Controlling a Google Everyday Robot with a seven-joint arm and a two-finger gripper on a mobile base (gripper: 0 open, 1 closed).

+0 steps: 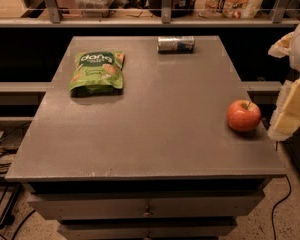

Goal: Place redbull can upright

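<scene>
The redbull can (176, 44) lies on its side near the far edge of the grey table (155, 129), a little right of centre, its long axis running left to right. It is silver and dark blue. My gripper (291, 106) shows as pale cream parts at the right edge of the view, just beyond the table's right side and beside the apple. It is well apart from the can and holds nothing that I can see.
A green snack bag (96, 72) lies flat at the far left of the table. A red apple (244, 115) sits near the right edge. A shelf rail with bags and containers (230, 1) runs behind the table. Cables (0, 154) lie on the floor at the left.
</scene>
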